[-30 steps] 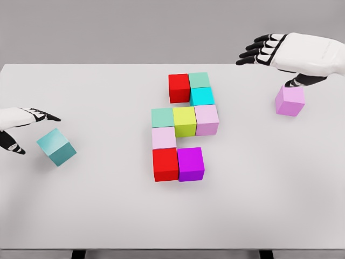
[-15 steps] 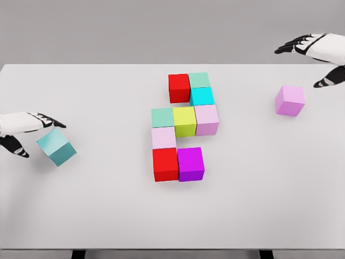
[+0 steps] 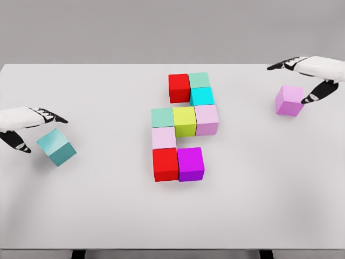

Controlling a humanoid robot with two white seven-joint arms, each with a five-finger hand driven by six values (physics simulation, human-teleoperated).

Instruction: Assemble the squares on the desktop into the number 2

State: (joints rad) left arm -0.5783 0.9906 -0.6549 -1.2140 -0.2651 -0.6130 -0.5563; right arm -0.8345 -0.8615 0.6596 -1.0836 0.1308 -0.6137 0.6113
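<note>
We take the yellow-green cube (image 3: 185, 121) at the middle of the white tabletop (image 3: 108, 205) as our landmark. Touching its left side sits a pale green cube (image 3: 162, 117), and touching its right side a light lilac cube (image 3: 206, 119). Just behind the lilac one lies a cyan cube (image 3: 201, 96), with a mint green cube (image 3: 199, 80) behind that and a red cube (image 3: 179, 88) touching the mint one's left side. In front of the pale green cube we see a pale pink cube (image 3: 164, 137), then a second red cube (image 3: 165, 164) nearer the front edge, with a purple cube (image 3: 191, 163) touching its right side.

Two cubes lie well apart from this cluster. Far to the left of the yellow-green cube sits a teal cube (image 3: 55, 146), turned at an angle to the others. Our left hand (image 3: 28, 124) is just beside it, fingers spread, thumb and forefinger either side of its far left corner, holding nothing. Far to the right of the landmark lies a pink cube (image 3: 289, 100). Our right hand (image 3: 310, 73) hovers above it, fingers extended and parted, thumb pointing down beside the cube's right edge, gripping nothing.
</note>
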